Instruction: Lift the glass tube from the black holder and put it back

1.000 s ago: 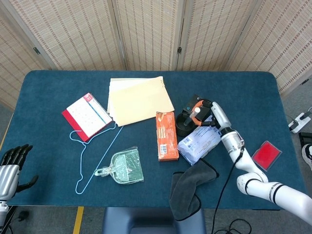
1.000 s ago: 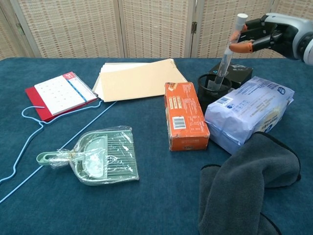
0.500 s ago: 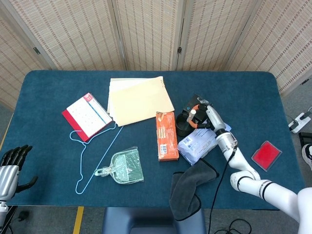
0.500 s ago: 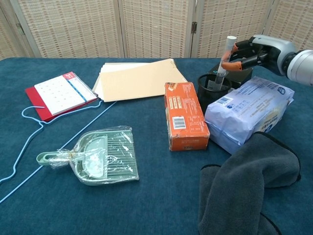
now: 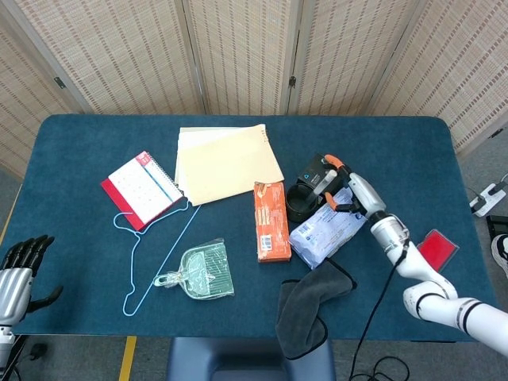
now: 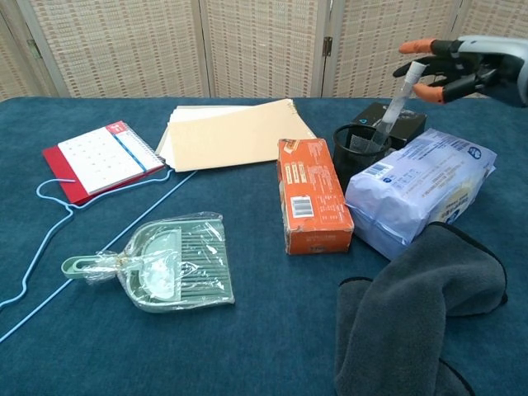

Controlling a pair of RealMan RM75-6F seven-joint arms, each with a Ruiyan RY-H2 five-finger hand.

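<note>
Chest view: glass tube (image 6: 398, 98) leans in black holder (image 6: 360, 147), right robot hand (image 6: 452, 70) spread, empty

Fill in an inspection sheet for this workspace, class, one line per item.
Surface: blue table.
Job's things: glass tube leans in black holder.
Clutter: orange box, plastic pack, grey cloth, dustpan, hanger, calendar, folders, red case.
Robot hands: right robot hand open beside the tube top; left robot hand open off the table.
Cables: black cable.
Surroundings: folding screen.
</note>
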